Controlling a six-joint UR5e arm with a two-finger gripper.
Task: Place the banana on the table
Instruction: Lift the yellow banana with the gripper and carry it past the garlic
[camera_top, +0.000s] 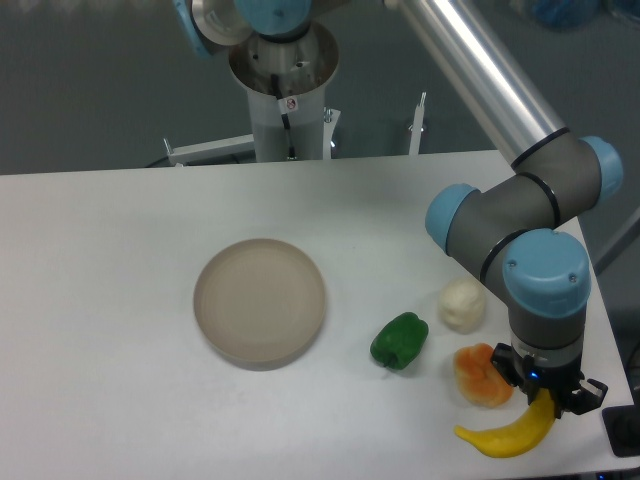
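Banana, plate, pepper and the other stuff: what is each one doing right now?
Banana: held up off the table, one end in the gripper.
Gripper: holding the banana's end.
Plate: empty, flat.
Pepper: lying loose.
Orange fruit: loose.
White lump: loose.

White matte bench (120, 300) fills most of the view, evenly lit with soft shadows. Beyond its far edge, a plain grey-blue wall (90, 80) forms the backdrop. White metal brackets (205, 150) stand along the far edge. A dark object (626, 432) sits off the near right corner.
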